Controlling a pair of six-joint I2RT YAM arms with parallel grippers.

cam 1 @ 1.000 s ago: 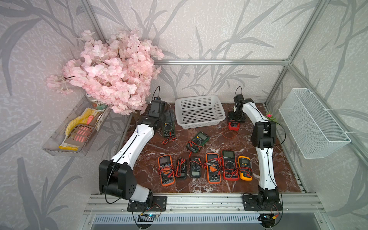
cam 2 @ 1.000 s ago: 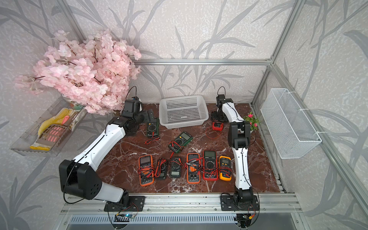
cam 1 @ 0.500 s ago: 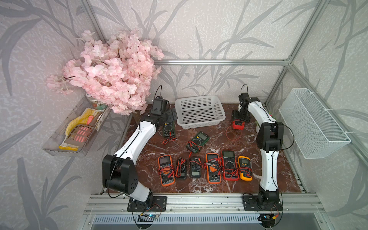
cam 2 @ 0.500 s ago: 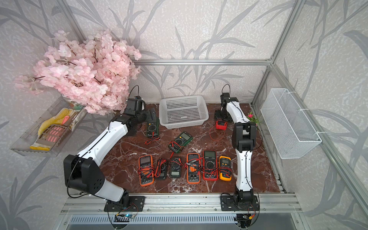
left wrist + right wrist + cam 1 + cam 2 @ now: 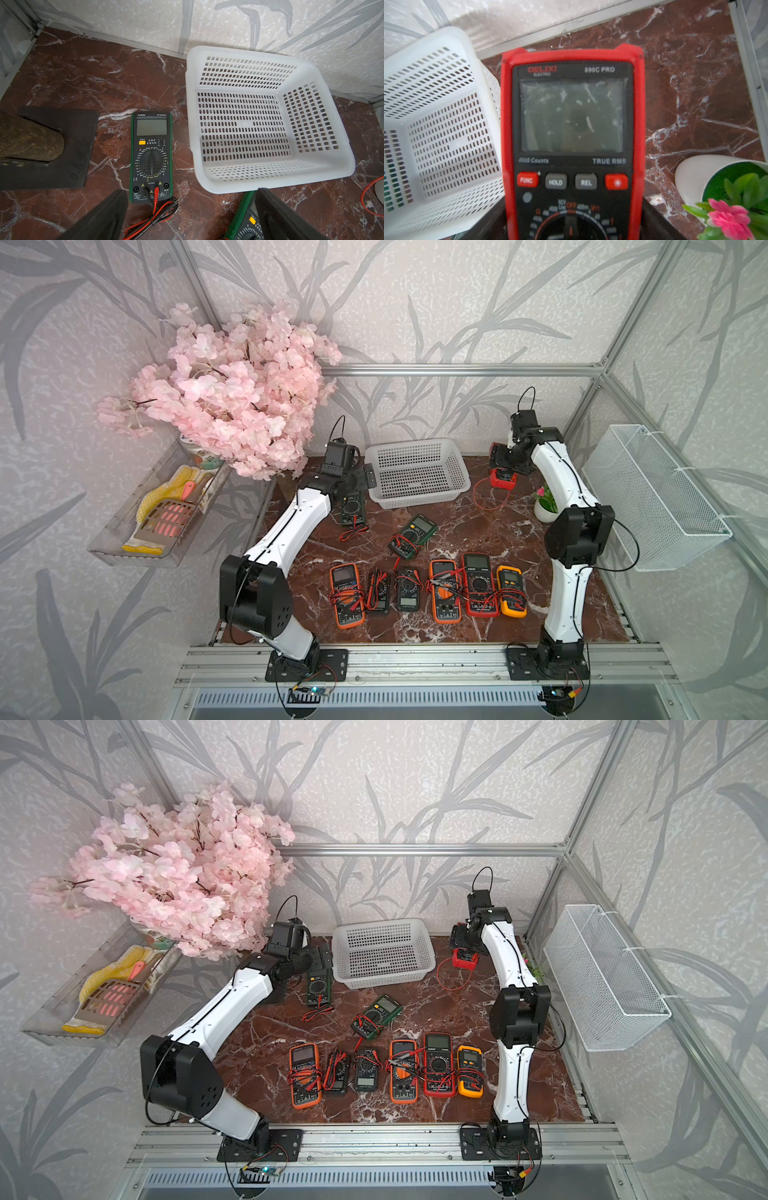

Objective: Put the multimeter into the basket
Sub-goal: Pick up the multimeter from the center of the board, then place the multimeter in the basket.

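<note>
Marble tabletop; red multimeter clamped between jaws of right claw, beside basket; left claw apart.

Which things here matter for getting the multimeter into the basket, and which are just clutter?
Job: red multimeter, in right gripper; white plastic basket; remaining multimeters, probably next.
Clutter: pink blossoms; potted plant; wire-mesh basket; clear tray.

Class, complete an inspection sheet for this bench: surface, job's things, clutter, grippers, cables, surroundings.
Surface: marble table, nothing spilled.
Job's things: basket empty; red meter in right gripper beside it.
Clutter: green meter beside basket, slanted green meter, row of six meters, plant.
Grippers: left gripper open near green meter; right gripper shut on red meter.
Cables: red lead trails from red meter; leads wound round row meters.
Surroundings: blossoms, clear tray, wire basket.
</note>
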